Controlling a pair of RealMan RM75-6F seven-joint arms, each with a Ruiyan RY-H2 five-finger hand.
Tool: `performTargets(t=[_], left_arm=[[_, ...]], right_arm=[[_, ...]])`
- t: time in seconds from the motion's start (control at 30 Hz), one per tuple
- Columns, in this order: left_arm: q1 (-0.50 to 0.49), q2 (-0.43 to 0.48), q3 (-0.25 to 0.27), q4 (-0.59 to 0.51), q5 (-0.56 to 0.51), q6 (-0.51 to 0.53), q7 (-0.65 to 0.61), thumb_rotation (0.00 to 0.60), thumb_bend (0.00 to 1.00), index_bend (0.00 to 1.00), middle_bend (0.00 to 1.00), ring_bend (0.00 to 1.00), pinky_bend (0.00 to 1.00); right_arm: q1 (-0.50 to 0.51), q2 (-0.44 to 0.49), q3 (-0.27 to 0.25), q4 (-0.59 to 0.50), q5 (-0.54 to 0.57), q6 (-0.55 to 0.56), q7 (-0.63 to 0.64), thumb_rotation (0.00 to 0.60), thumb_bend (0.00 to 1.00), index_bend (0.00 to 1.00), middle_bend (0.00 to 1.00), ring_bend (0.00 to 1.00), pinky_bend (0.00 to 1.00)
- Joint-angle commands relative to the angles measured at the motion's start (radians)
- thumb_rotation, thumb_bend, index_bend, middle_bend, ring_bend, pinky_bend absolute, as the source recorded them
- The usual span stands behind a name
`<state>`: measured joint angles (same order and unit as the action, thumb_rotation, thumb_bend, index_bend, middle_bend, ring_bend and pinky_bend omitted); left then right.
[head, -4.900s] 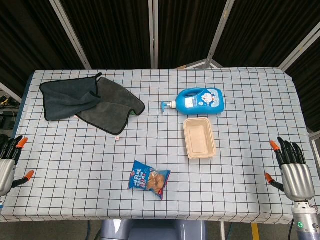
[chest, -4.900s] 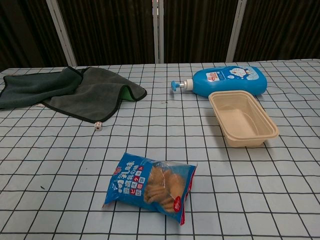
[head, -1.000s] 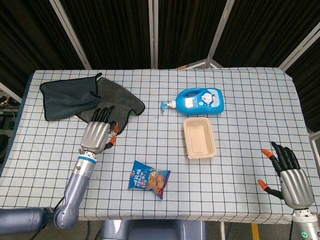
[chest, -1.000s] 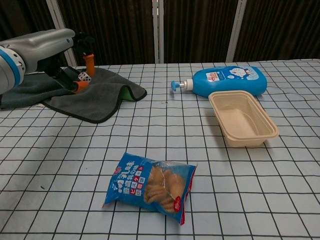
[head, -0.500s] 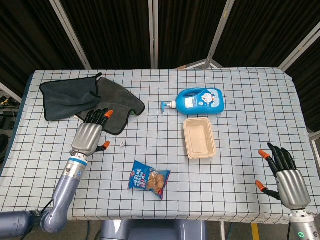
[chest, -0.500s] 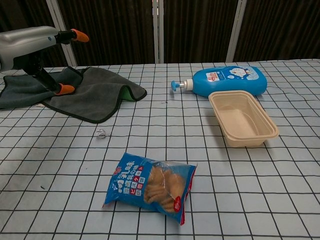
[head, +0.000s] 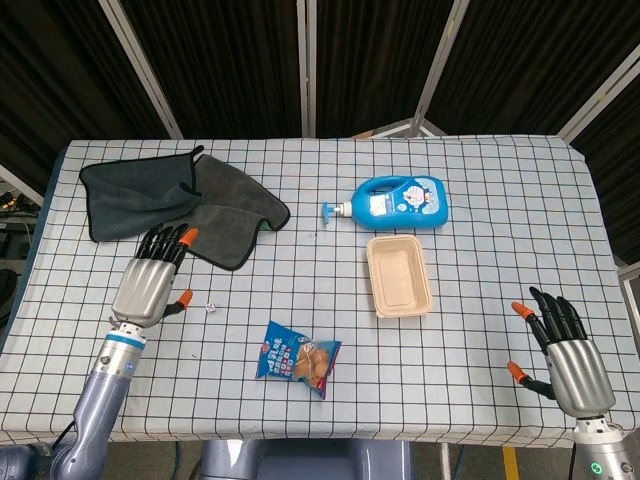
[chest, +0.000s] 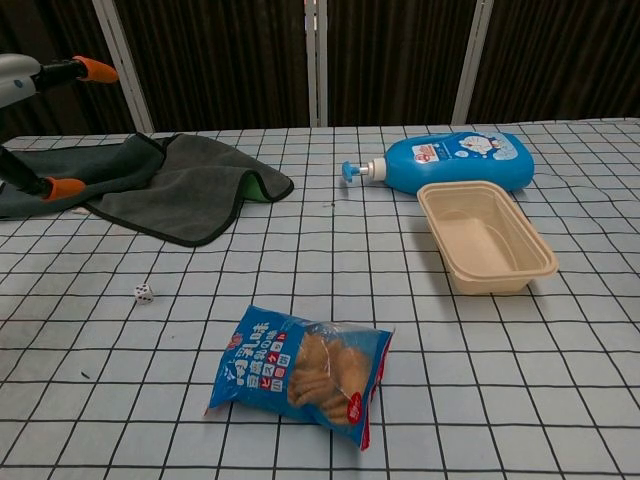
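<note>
The left hand (head: 147, 280) is over the desk (head: 480, 200) near its left edge, its fingers (head: 187, 236) spread apart and holding nothing. In the chest view only two orange-tipped black fingers and a bit of the silver hand body show at the left border; the rest is cut off. The small white die (head: 211, 307) lies alone on the checked cloth, just to the right of this hand and not touching it; in the chest view it sits at (chest: 143, 293) and its dots are too small to count.

The right hand (head: 565, 350) is at the far right edge of the desk, also with fingers apart and nothing in them. The chest view does not show it at all.

The grey towel (head: 180, 205) lies crumpled at the back left, with a bit of green visible at its folded edge. The snack bag (chest: 300, 372) lies flat near the front; it is blue with white and red Asian characters which I cannot read clearly, and biscuits show through a clear window. The blue pump bottle (chest: 455, 160) lies on its side behind the beige tray (chest: 487, 240); its label has a cartoon figure, and the writing is too small to read.
</note>
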<state>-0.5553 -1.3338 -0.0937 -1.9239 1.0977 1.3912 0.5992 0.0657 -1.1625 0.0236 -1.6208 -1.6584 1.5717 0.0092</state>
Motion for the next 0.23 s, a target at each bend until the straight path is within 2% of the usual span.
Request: performTargets(t=[0.03, 0.17, 0.23], left_arm=[[0.097, 0.010, 0.087, 0.032, 0.123, 0.093, -0.070, 0.600, 0.31, 0.00, 0.00, 0.00, 0.00], [0.200, 0.012, 0.178, 0.092, 0.243, 0.182, -0.139, 0.600, 0.31, 0.00, 0.00, 0.00, 0.00], [0.233, 0.009, 0.200, 0.119, 0.283, 0.211, -0.163, 0.600, 0.31, 0.00, 0.00, 0.00, 0.00]], right_arm=[[0.000, -0.002, 0.001, 0.005, 0.007, -0.005, 0.000, 0.600, 0.11, 0.21, 0.01, 0.00, 0.08], [0.000, -0.005, -0.001, 0.011, 0.009, -0.008, -0.002, 0.600, 0.11, 0.21, 0.01, 0.00, 0.08], [0.000, -0.006, -0.002, 0.012, 0.007, -0.008, -0.003, 0.600, 0.11, 0.21, 0.01, 0.00, 0.08]])
